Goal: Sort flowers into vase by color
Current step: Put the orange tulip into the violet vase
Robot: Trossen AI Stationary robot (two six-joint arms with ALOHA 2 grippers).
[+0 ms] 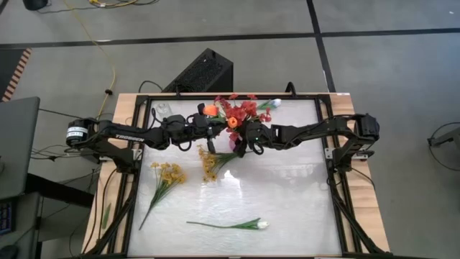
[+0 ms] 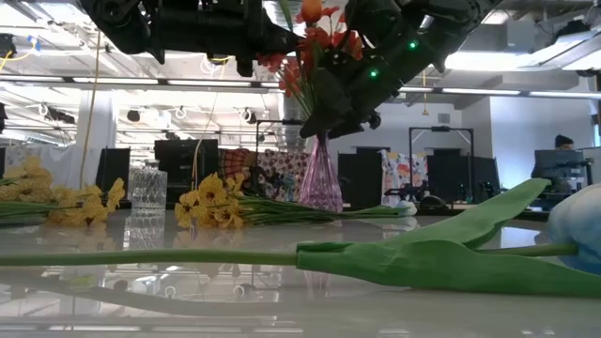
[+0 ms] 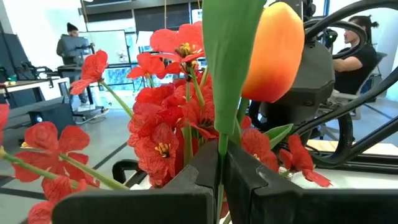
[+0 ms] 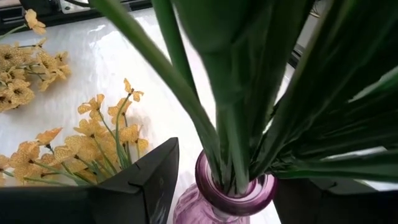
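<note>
The left gripper (image 3: 221,177) is clenched on the green stem of the orange bloom (image 3: 273,53), its two fingers (image 3: 186,186) pressed together with the stem pinched between them. In the high view it hangs over the far middle of the table (image 1: 287,208), just left of the red flowers (image 1: 241,109), and the orange bloom stands right among them.

The right gripper (image 4: 224,180) is part open, one finger (image 4: 146,177) on each side of the purple vase (image 4: 233,193), level with its neck. Whether the fingers touch the glass cannot be told. Green stems rise out of the vase mouth between them. In the low view the vase (image 2: 320,178) stands upright at the far middle of the table, with both arms above it.

Two yellow sprays lie flat on the table: one (image 1: 167,175) at the left, another (image 1: 210,162) just near the vase, its stems pointing toward it. A white bud (image 1: 259,224) with a long stem lies alone at the near middle, well apart from the vase. A clear glass (image 2: 147,191) stands at the far left.
</note>
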